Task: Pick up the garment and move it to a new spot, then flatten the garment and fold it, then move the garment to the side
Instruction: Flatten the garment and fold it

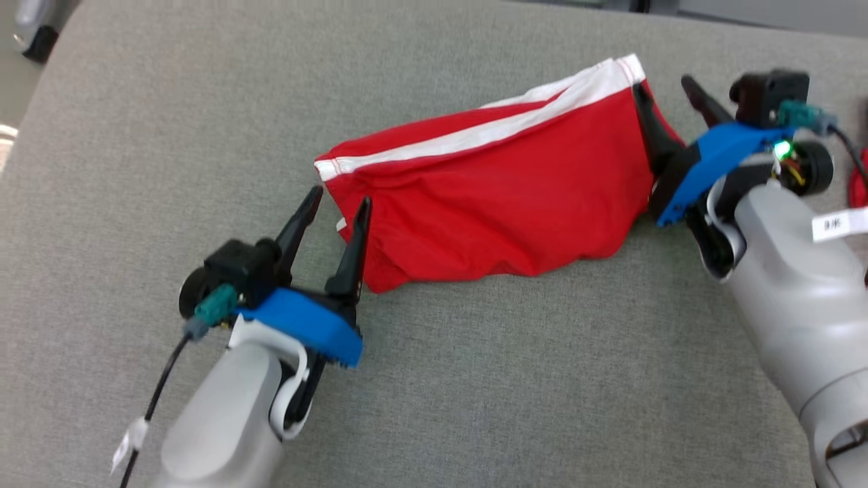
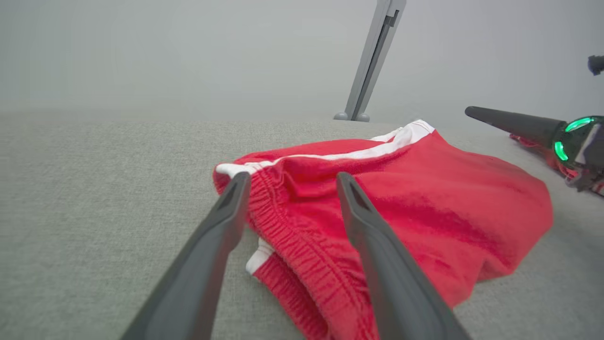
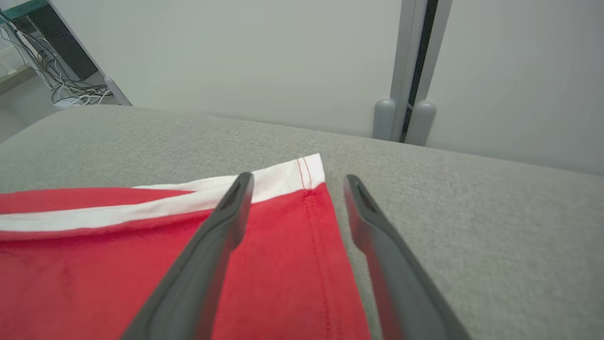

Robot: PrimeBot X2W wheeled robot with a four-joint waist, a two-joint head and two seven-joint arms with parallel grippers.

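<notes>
Grey fabric surface (image 1: 475, 379), red garment (image 1: 488, 203), underside hidden

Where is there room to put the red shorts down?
Bare grey surface lies on the robot's side of the shorts and beyond them, far left. Crowded at both shorts ends, by the left tool and right tool.
</notes>
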